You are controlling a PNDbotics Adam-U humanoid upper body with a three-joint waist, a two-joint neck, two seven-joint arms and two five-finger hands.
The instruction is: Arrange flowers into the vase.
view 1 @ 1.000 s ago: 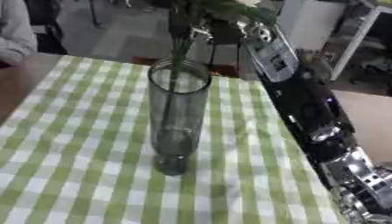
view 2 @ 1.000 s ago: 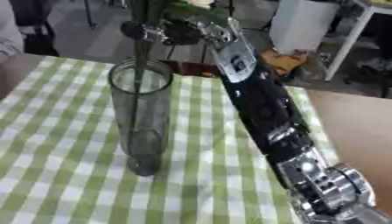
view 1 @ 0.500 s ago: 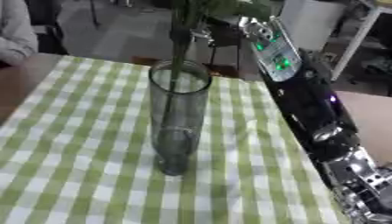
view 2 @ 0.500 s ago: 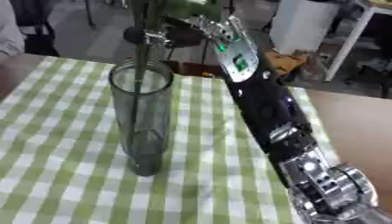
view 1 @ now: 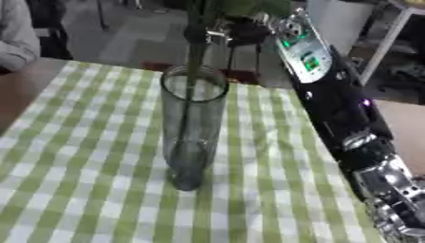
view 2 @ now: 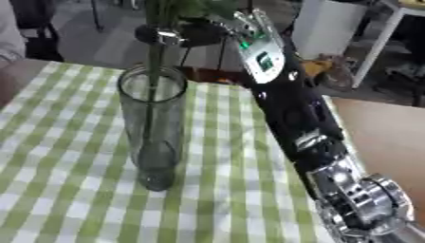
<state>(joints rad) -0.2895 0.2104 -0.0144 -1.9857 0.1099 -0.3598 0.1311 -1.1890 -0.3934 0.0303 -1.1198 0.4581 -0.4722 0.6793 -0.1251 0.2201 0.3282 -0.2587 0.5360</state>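
A tall clear glass vase [view 1: 192, 128] stands upright on the green and white checked cloth [view 1: 83, 171]. A green flower stem [view 1: 195, 52] runs straight down into the vase's mouth, its lower end deep inside the glass; its leaves reach the top edge of the view. My right hand [view 1: 236, 31] is above and just behind the vase's rim, shut on the stem. The black right arm [view 2: 291, 109] stretches in from the lower right. The flower's head is out of view above. My left hand shows in neither view.
The checked cloth covers the table; bare brown tabletop [view 2: 390, 128] shows at the right. Behind the table lie a grey floor, chair legs and a white cabinet [view 2: 328, 23]. A person's grey sleeve [view 1: 16, 38] sits at the far left edge.
My right hand has barely moved, and the stem still reaches into the vase. The vase has stayed put.
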